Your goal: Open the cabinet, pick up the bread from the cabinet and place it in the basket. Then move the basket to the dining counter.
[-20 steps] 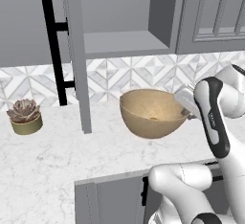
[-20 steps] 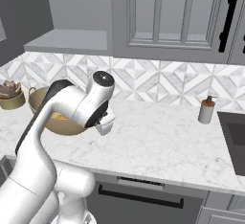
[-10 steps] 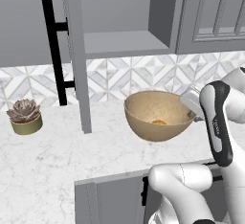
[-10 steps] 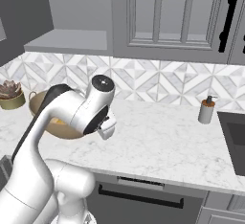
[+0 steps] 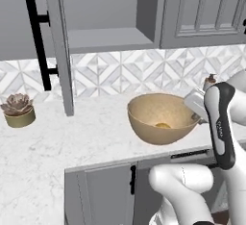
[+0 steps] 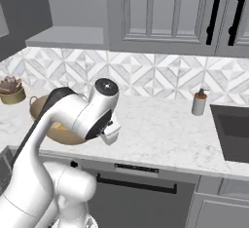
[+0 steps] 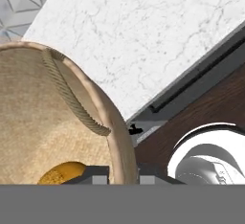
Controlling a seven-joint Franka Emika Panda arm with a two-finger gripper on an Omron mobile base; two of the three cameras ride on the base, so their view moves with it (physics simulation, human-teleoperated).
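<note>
The tan woven basket point(image 5: 161, 118) hangs just above the marble worktop near its front edge. The small golden bread point(image 5: 162, 125) lies in its bottom. My gripper point(image 5: 196, 108) is shut on the basket's right rim. In the hand view the rim point(image 7: 103, 108) runs down between my two fingertips point(image 7: 93, 172), with the bread point(image 7: 62, 173) just inside and my gripper point(image 7: 123, 173) clamping the wall. The cabinet door point(image 5: 60, 46) with its black bar handle point(image 5: 38, 41) stands open at the left, its shelf point(image 5: 110, 39) bare. In the right base view my arm covers most of the basket point(image 6: 41, 107). The dining counter is out of view.
A succulent in an olive pot point(image 5: 18, 111) stands on the worktop at the left. A soap bottle point(image 6: 199, 103) and a dark sink point(image 6: 233, 132) lie to the right. Closed grey wall cabinets point(image 6: 160, 12) hang overhead, and base cabinet fronts point(image 5: 105, 190) run below the worktop edge.
The basket has moved right along the worktop, away from the succulent, still in my shut gripper. Both base views have shifted, so the whole scene sits a little further left.
</note>
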